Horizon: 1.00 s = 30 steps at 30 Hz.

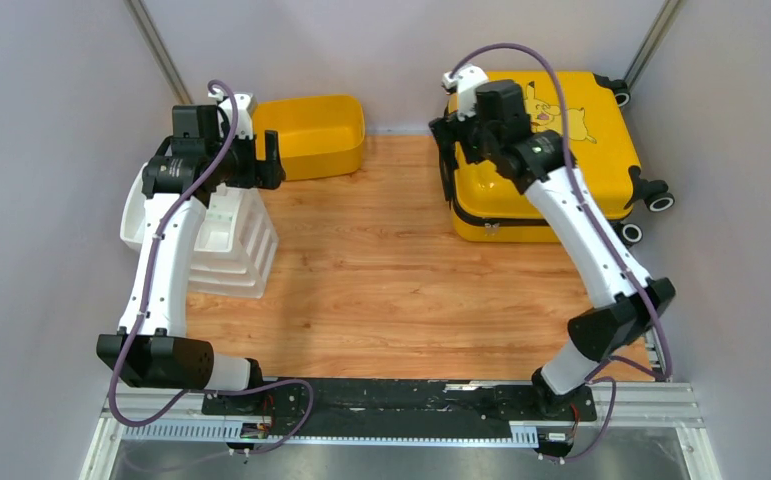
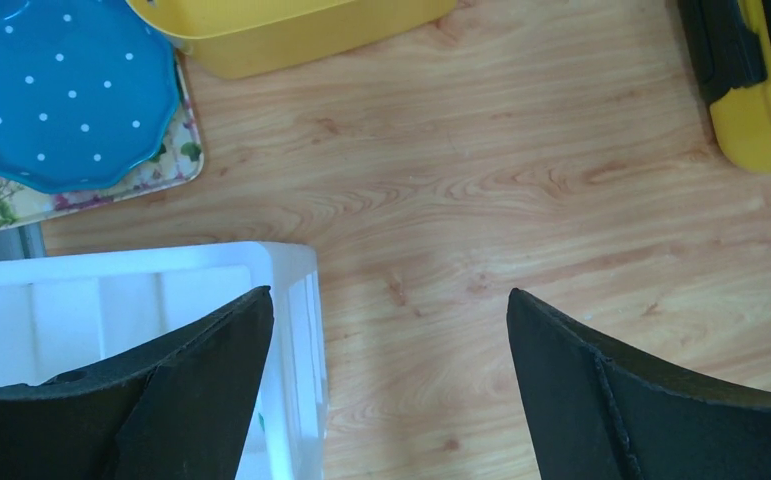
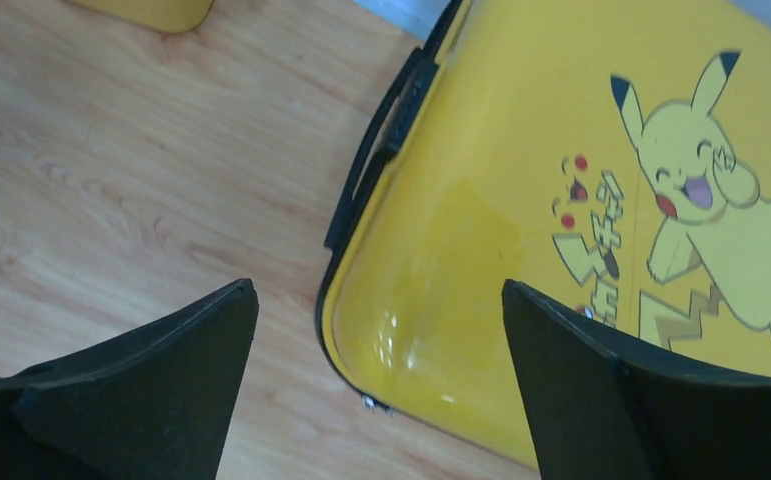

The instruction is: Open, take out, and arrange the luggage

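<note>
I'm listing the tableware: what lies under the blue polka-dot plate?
A rectangular floral-patterned tray sits under the blue scalloped plate with white dots; only its edge strip and two corners show. The plate covers the rest of it.

**One patch of lettering, none of it legible**

The only writing in view stands on the yellow lid of the luggage (image 3: 461, 260), seen from the right wrist. It is a short column of blocky yellow lettering (image 3: 593, 245) with dark outlines, just beside the cartoon Pikachu print (image 3: 711, 215). The characters are too stylised and tilted to read.
</note>
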Each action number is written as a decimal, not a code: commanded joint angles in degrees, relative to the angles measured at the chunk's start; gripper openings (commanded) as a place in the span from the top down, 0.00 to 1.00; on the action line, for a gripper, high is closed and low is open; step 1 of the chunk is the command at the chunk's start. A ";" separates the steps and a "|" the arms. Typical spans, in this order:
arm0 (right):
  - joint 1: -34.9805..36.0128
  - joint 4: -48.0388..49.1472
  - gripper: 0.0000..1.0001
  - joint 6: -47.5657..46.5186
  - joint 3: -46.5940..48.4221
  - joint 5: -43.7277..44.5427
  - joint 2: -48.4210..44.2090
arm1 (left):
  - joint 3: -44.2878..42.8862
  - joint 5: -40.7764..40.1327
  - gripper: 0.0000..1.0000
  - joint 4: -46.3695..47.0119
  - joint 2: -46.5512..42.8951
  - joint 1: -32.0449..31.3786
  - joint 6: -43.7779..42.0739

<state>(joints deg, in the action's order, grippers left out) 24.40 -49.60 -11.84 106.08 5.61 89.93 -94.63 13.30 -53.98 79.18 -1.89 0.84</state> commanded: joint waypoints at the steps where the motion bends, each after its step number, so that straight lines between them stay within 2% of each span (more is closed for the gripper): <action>1: 8.27 8.38 0.02 1.55 6.93 17.41 7.79 | 0.67 -2.84 0.06 3.79 -2.18 -0.31 3.90; 7: 12.07 9.35 0.09 5.94 15.98 21.81 19.39 | 5.06 -2.05 0.06 7.48 -6.05 -0.31 5.57; 11: 12.86 9.44 0.12 8.14 19.06 22.61 26.85 | 8.40 -1.26 0.05 9.24 -8.77 -0.31 6.01; 16: 12.77 11.46 0.20 9.81 21.79 29.54 35.29 | 10.60 -1.96 0.05 9.33 -10.53 -0.31 6.28; 20: 12.42 11.90 0.25 12.88 23.73 31.66 39.52 | 11.66 -2.23 0.05 9.50 -11.67 -0.39 6.37; 30: 10.58 12.86 0.27 15.88 29.35 37.80 50.34 | 14.21 -1.61 0.05 9.86 -13.26 -0.31 6.01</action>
<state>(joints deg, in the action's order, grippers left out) 36.42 -39.88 1.69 130.74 38.20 137.88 -80.93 11.49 -46.11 67.81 -2.11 6.17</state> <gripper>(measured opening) 0.734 0.947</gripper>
